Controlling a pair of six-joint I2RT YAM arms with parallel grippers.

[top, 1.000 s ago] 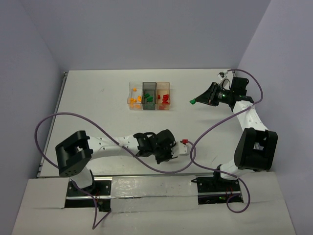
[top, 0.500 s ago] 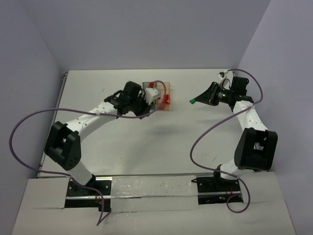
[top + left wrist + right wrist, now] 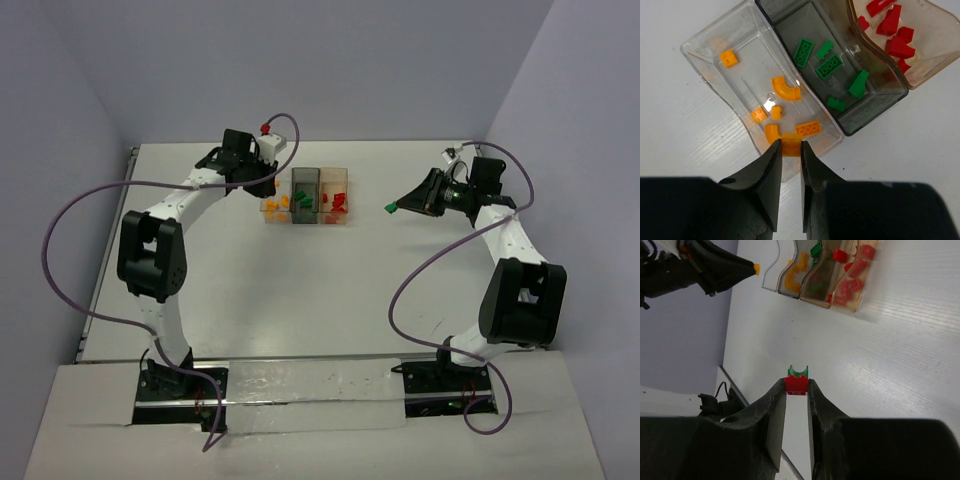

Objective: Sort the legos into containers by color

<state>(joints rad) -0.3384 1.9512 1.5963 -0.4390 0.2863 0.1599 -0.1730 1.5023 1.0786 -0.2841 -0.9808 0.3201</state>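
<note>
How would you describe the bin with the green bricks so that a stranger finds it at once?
On the far half of the white table three small see-through bins stand joined in a row. It is the middle bin, smoky grey; the clear bin beside it holds orange bricks, the amber bin red ones.

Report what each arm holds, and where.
Both by the sides: left fingers pinch an orange brick; right fingers a red brick with a green piece attached.

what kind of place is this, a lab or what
Probably a robotics lab test cell: left arm and right arm bolted to a white table, plain walls boxing it in, three joined bins of sorted bricks.
</note>
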